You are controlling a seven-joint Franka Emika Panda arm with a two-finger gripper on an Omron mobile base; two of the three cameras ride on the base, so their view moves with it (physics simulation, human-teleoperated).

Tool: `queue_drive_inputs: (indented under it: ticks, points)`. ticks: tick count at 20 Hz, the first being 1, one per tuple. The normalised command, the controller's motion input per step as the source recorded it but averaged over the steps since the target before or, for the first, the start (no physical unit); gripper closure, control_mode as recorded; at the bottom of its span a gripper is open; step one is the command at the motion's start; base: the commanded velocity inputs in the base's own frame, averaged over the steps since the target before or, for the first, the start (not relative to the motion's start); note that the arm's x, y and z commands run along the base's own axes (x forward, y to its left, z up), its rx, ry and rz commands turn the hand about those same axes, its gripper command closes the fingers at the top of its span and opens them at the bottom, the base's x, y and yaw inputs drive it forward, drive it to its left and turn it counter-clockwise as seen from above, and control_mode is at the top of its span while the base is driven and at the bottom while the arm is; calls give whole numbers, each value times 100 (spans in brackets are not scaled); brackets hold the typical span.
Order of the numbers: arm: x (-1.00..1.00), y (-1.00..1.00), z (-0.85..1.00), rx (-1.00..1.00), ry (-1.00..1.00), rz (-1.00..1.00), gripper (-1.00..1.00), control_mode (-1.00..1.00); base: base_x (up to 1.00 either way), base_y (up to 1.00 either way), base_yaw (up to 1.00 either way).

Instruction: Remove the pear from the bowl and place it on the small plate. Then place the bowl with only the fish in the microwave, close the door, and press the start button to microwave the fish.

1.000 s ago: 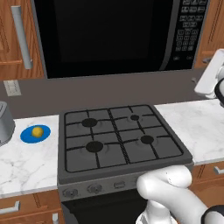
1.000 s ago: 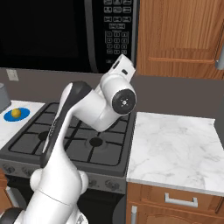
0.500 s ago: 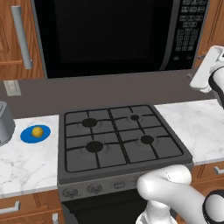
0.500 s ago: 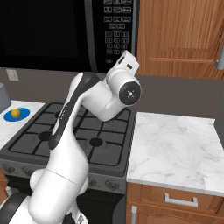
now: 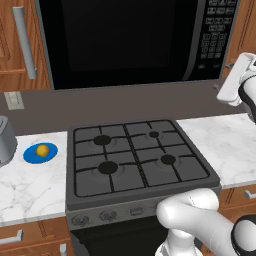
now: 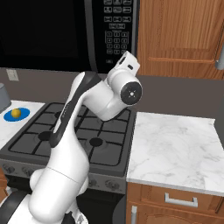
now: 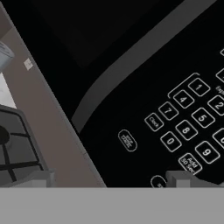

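Microwave (image 5: pixel 125 40) door (image 5: pixel 115 37) shut, keypad (image 7: pixel 188 127) close ahead.
Pear (image 5: pixel 43 149) sits on the small plate (image 5: pixel 34 156) at nine o'clock of the stove (image 5: pixel 135 160); gripper (image 7: pixel 109 181) spread wide, empty. Advance squarely, pressing the start button with one fingertip (image 7: pixel 183 178) only.

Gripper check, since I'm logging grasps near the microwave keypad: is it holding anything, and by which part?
Nothing is held. In the hand view the gripper faces the microwave keypad with nothing between its open jaws.

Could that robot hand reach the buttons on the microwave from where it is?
Probably yes. The hand view looks straight at the keypad of the microwave from close by, the door is shut, and nothing sits between them.
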Motion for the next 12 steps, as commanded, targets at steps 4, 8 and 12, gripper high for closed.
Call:
queue_drive_inputs:
  ticks: [4,8,12]
  points:
    - [0,0,-1,0,0,0,-100,-100,0,0,0]
    - [0,0,-6,0,0,0,-100,-100,0,0,0]
    - [1,0,-26,0,3,0,-100,-100,0,0,0]
